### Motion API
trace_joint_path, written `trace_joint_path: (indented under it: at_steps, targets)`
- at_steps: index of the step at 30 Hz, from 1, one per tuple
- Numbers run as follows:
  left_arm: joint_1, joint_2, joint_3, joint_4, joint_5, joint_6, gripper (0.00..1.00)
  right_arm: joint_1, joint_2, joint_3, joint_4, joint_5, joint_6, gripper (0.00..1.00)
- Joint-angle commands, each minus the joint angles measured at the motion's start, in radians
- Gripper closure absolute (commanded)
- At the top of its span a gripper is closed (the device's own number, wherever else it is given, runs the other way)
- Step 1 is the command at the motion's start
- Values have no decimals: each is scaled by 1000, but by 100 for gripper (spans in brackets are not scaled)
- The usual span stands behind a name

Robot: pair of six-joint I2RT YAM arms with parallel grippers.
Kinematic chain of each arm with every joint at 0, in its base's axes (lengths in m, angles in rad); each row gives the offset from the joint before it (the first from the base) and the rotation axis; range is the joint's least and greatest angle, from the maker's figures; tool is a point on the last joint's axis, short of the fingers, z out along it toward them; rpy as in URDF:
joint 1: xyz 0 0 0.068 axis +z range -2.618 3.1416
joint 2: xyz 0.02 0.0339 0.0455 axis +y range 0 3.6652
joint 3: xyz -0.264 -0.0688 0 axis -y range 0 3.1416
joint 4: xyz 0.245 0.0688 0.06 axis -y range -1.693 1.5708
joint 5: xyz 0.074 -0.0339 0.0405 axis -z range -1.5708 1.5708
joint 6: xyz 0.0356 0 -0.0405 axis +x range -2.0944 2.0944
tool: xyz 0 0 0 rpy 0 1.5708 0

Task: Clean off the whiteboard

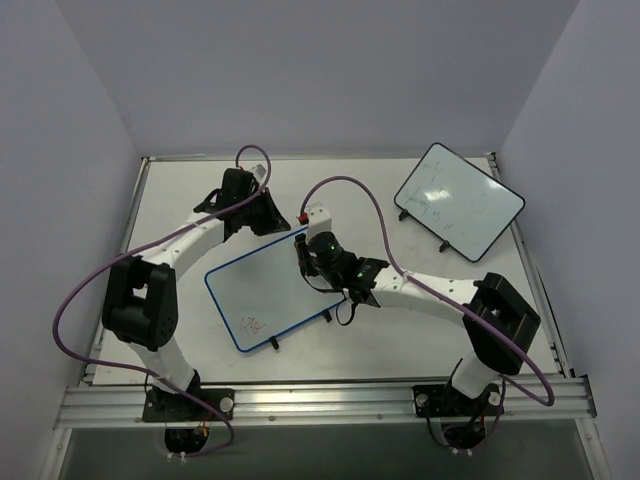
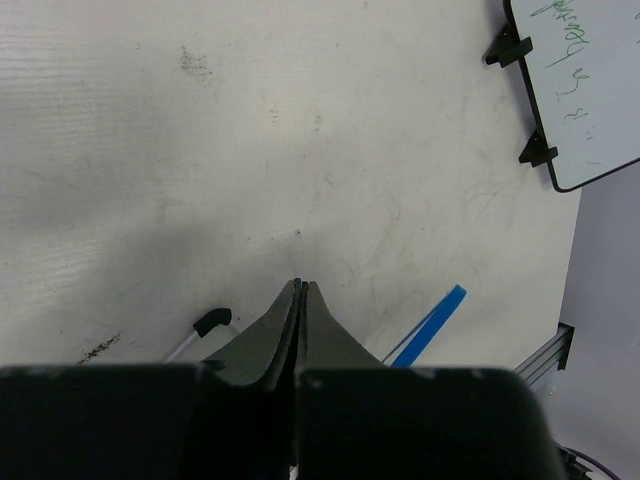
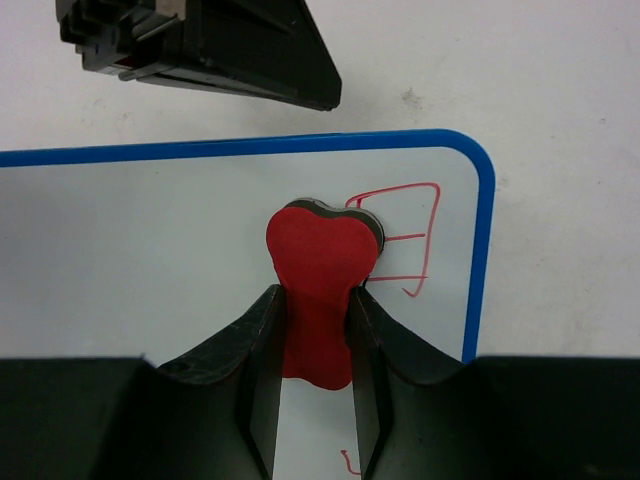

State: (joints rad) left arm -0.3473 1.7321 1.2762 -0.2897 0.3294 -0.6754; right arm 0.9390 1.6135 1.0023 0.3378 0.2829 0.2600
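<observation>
The whiteboard [image 1: 265,290] with the blue rim lies at the table's middle; red scribbles [image 1: 252,324] mark its near left corner. In the right wrist view, more red scribbles [image 3: 405,235] sit by its rounded corner [image 3: 485,250]. My right gripper [image 3: 315,295] is shut on a red bone-shaped eraser [image 3: 318,250], which is held up above the board just left of those scribbles. It shows over the board's far right corner in the top view [image 1: 308,248]. My left gripper [image 2: 300,287] is shut and empty, just beyond the board's far edge [image 1: 270,215]. The blue rim [image 2: 430,325] and a black foot [image 2: 212,320] show beside it.
A second whiteboard [image 1: 458,200] with a black rim and faint green marks stands tilted at the back right; it also shows in the left wrist view [image 2: 590,90]. Purple cables loop over both arms. A metal rail [image 1: 320,400] runs along the near edge.
</observation>
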Motion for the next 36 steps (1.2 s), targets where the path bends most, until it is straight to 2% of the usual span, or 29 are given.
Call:
trace_joint_path:
  at_steps: [1, 14, 25, 36]
  targets:
    - [-7, 1, 45, 35, 16, 11, 98, 15, 8, 35, 6, 28, 7, 100]
    - [-12, 0, 41, 29, 8, 19, 98, -38, 0, 79, -114, 145, 44, 100]
    - [-13, -3, 40, 29, 10, 22, 98, -63, -3, 88, -126, 119, 45, 100]
    - [-21, -3, 40, 34, 10, 23, 98, 38, 35, 88, -94, 101, 68, 100]
